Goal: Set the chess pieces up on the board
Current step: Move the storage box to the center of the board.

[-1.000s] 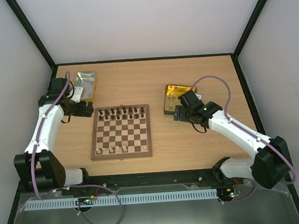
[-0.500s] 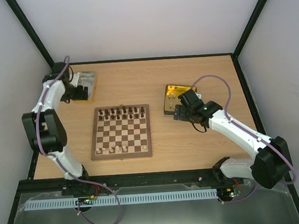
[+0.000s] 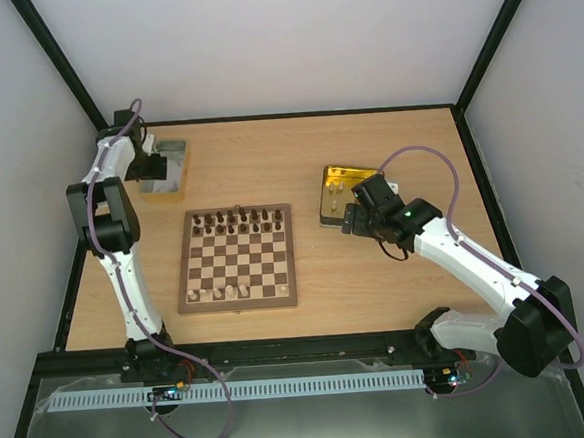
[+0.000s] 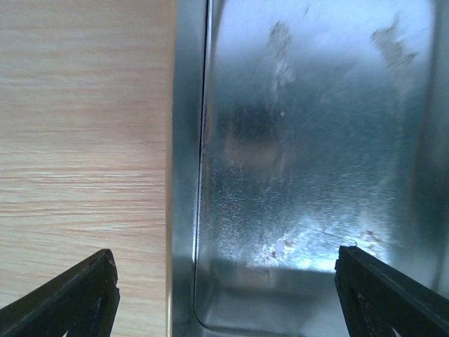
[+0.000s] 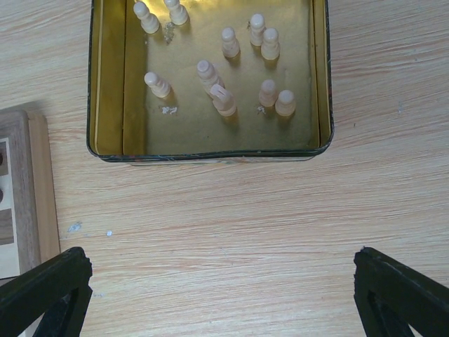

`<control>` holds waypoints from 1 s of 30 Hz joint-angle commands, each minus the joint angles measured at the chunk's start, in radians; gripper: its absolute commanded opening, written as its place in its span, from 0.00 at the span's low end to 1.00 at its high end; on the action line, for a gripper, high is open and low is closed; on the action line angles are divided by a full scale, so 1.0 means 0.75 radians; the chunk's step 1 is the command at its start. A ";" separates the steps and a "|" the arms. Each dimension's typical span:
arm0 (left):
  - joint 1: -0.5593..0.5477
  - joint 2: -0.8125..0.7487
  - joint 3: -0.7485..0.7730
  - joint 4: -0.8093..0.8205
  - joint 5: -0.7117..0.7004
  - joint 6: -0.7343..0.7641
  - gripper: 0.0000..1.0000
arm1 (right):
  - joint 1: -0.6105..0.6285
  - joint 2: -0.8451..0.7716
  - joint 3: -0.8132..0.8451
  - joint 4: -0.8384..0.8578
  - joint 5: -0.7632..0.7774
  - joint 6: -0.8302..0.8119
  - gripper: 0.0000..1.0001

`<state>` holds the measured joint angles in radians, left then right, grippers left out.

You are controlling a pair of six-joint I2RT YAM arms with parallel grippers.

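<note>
The board (image 3: 236, 259) lies mid-table, and its corner shows in the right wrist view (image 5: 29, 189). Dark brown pieces (image 3: 237, 221) stand along its far side. A few cream pieces (image 3: 227, 293) stand on its near row. Several more cream pieces (image 5: 223, 98) stand in the gold tray (image 5: 210, 156), to the right of the board in the top view (image 3: 332, 216). My right gripper (image 5: 224, 295) is open and empty over bare table just short of that tray. My left gripper (image 4: 224, 295) is open and empty over the silver tray (image 4: 186, 175), which holds no pieces.
The silver tray (image 3: 174, 182) sits at the table's far left corner, close to the black frame post. The gold tray sits right of the board. Black rails edge the table.
My left arm has swung from beside the board's far left corner out to the silver tray. My right arm has barely shifted.
</note>
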<state>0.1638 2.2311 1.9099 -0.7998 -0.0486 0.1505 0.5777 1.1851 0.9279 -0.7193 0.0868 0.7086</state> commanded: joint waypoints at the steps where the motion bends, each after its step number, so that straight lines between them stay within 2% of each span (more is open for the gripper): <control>1: 0.015 0.053 0.017 -0.052 -0.071 0.014 0.84 | 0.005 -0.035 0.012 -0.053 0.044 0.026 0.98; 11: 0.092 -0.230 -0.453 0.128 -0.075 0.059 0.84 | 0.005 -0.024 -0.027 0.008 0.015 0.024 0.98; 19: 0.202 -0.414 -0.703 0.192 -0.104 0.115 0.85 | 0.005 0.059 -0.011 0.072 -0.016 -0.016 0.98; 25: 0.270 -0.522 -0.812 0.217 -0.111 0.149 0.84 | 0.005 0.109 0.022 0.106 -0.036 -0.041 0.98; 30: 0.285 -0.677 -0.801 0.133 0.053 0.176 0.86 | 0.004 0.131 0.046 0.112 -0.037 -0.055 0.98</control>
<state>0.3744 1.8393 1.3056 -0.6567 -0.1001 0.2489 0.5774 1.2713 0.9245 -0.6540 0.0517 0.6872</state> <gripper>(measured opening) 0.857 0.975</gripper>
